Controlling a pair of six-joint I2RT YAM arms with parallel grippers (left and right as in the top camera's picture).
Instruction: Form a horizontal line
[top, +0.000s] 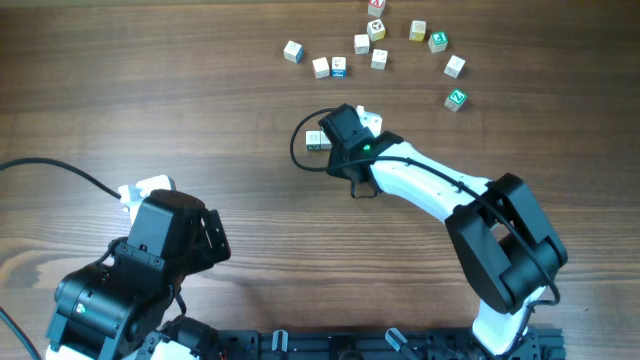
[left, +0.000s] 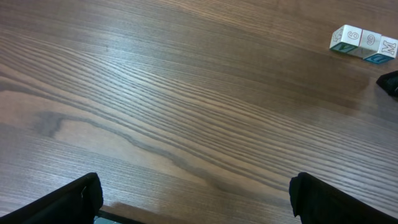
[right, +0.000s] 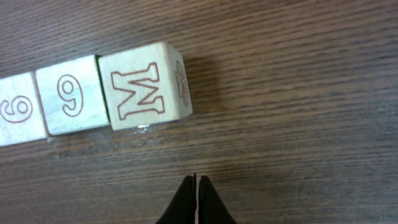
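- right gripper (right: 196, 184) has its jaws pressed together, holding nothing, with the tips near the horizontal line (right: 68, 94) but not touching it.
- left gripper (left: 199, 202) stands spread wide and empty, well apart from the row.
- the line lies near the middle of the table (right: 298, 74): three cubes edge to edge, the m cube (right: 146, 87) at one end.
- the cubes look light, rigid and smooth, likely to slide or skew at a nudge; best taken one at a time by two opposite flat sides.
- no container shows; loose cubes (top: 375, 45) lie scattered on bare wood, well apart from the line.
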